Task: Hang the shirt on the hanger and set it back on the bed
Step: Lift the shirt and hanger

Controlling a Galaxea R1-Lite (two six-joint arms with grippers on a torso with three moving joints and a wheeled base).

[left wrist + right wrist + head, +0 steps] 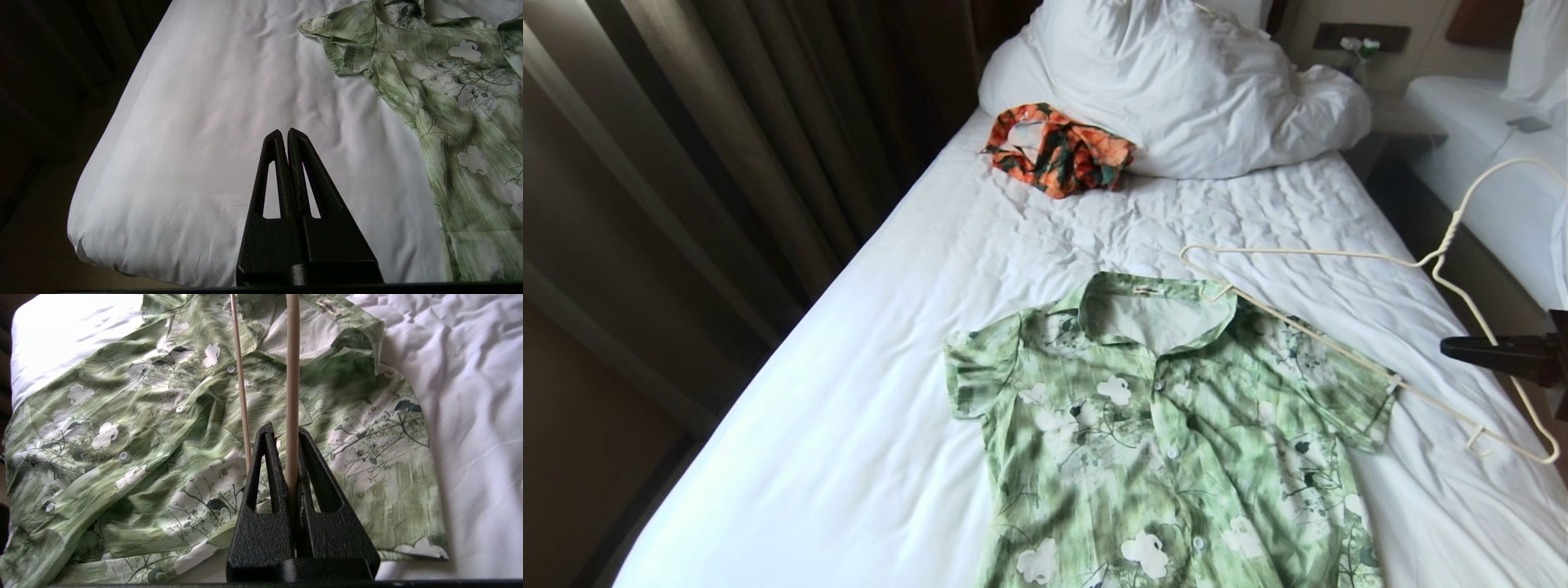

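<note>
Your right gripper [289, 435] is clamped on the thin cream wire hanger [1347, 257], holding it over the right shoulder of the green flowered button-up shirt [1168, 433], which lies flat on the white-sheeted bed [849, 392]. You're at the insertion step: next, steer the hanger's far corner into the collar opening. Your left gripper [284, 136] is closed and empty, near the bed's edge.
</note>
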